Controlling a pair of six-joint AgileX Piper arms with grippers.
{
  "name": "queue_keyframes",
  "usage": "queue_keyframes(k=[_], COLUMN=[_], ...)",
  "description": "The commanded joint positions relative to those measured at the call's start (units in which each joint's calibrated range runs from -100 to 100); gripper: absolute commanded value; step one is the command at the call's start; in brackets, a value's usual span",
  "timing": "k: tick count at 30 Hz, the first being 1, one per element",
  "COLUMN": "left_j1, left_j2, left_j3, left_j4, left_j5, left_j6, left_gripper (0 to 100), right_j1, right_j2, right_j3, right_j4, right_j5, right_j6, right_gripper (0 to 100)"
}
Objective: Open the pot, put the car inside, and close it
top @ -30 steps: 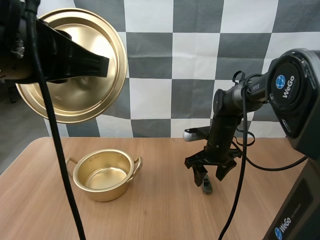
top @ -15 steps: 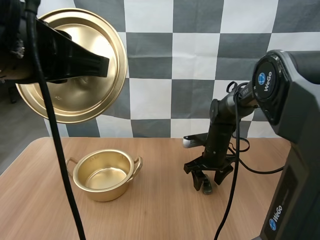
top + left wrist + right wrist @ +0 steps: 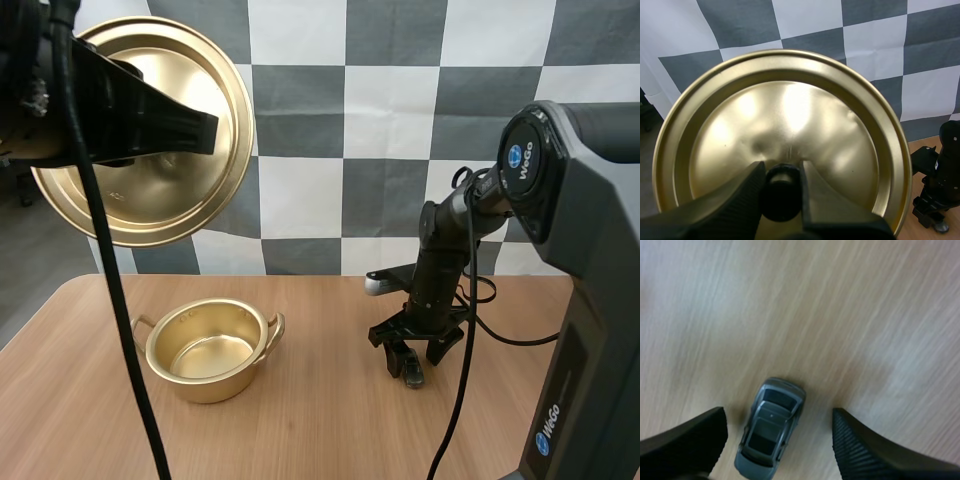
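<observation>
Down on the wooden table [image 3: 300, 420], right pincer [image 3: 779, 414] gapes around the car [image 3: 771, 429]; left pincer [image 3: 781, 166] clamps the lid [image 3: 790, 115].

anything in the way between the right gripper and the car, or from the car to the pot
Nothing visible. The open right gripper straddles the car on the table, only bare wood lies across to the pot, and the left gripper holds the lid up off it.

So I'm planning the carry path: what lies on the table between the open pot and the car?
Nothing. In the high view the table is bare wood all the way from the pot to the car.
</observation>
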Motion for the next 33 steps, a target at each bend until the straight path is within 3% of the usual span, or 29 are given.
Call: queue_keyframes(k=[1, 3, 12, 17, 25, 33], left_j1=[0.04, 0.04, 0.04, 0.04, 0.04, 0.04], left_j2=[0.07, 0.07, 0.07, 0.07, -0.71, -5.23], left_j3=[0.05, 0.05, 0.05, 0.05, 0.05, -0.23], left_j4=[-0.03, -0.03, -0.03, -0.03, 0.57, 5.68], left_j5=[0.0, 0.0, 0.0, 0.0, 0.0, 0.0], left_j6=[0.0, 0.0, 0.0, 0.0, -0.01, -0.01], left_gripper=[0, 0, 0, 0, 0, 0], right_j1=[0.0, 0.0, 0.0, 0.0, 0.0, 0.0], right_j2=[0.18, 0.18, 0.18, -0.49, -9.85, -17.07], right_j3=[0.12, 0.12, -0.01, -4.35, -17.46, -25.29], right_j4=[0.91, 1.02, 0.61, 1.42, 10.79, 20.78], right_j5=[0.38, 0.52, 1.02, 6.99, 23.29, 23.29], right_j6=[-0.17, 0.35, 1.04, 0.93, -3.93, -8.97], right_gripper=[67, 0, 0, 0, 0, 0])
